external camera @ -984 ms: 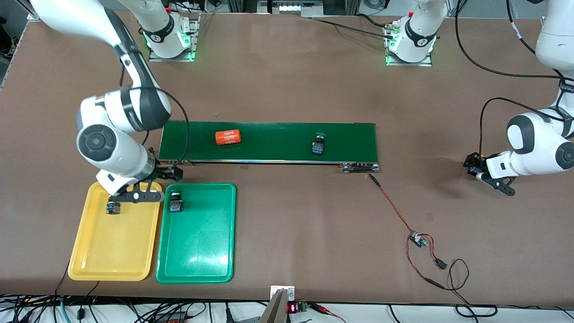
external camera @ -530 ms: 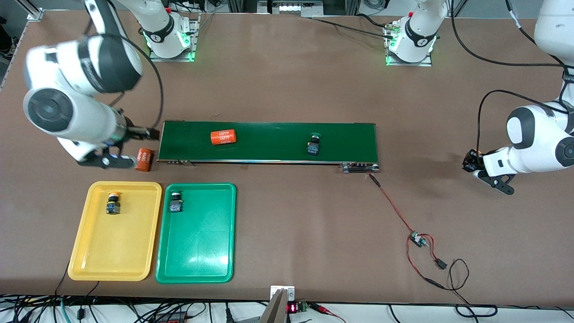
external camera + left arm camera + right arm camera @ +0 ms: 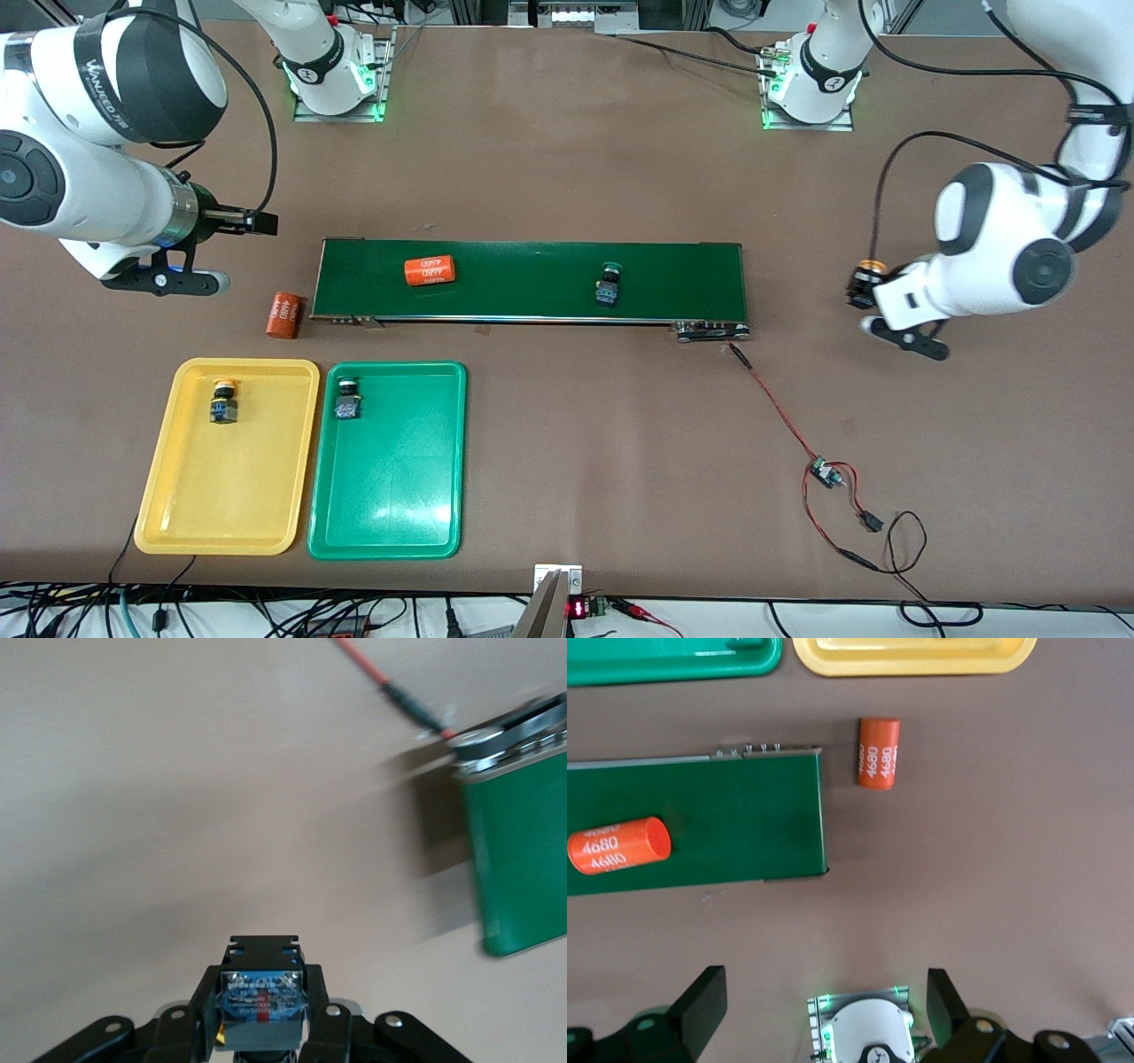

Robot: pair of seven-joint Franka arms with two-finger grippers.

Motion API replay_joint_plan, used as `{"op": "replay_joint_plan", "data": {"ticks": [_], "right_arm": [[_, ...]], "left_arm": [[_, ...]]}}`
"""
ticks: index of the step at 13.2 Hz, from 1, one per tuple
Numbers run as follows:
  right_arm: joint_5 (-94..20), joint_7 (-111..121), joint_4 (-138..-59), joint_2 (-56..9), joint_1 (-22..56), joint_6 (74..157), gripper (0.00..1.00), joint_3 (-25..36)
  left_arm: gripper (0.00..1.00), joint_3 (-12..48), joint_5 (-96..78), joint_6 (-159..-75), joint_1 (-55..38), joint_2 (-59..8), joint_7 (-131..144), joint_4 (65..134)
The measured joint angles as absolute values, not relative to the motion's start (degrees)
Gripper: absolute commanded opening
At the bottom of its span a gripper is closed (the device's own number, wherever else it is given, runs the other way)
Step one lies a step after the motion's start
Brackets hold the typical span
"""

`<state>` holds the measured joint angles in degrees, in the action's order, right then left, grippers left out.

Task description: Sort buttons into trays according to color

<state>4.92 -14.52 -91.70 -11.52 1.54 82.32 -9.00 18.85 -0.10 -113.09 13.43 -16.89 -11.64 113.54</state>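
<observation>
At frame right, left gripper (image 3: 873,306) pinches a yellow-capped button (image 3: 862,282); upper left, right gripper (image 3: 190,261) hangs, fingers spread.

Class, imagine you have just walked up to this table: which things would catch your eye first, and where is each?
The long dark-green conveyor belt across the middle, carrying an orange cylinder and a green button. Nearer the front camera lie the yellow tray and green tray, each holding one matching button. The left gripper holds a yellow-capped button over bare table; the right gripper hangs open near another orange cylinder.
</observation>
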Motion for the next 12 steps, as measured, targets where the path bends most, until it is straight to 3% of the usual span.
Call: {"op": "replay_joint_plan", "data": {"ticks": [12], "right_arm": [[-0.27,-12.41,-91.73,-10.79,-5.18,89.0,1.0,-9.01]], "left_arm": [[0.0,19.53,-2.66,-131.06,-6.21,-16.99,16.1,118.4]]}}
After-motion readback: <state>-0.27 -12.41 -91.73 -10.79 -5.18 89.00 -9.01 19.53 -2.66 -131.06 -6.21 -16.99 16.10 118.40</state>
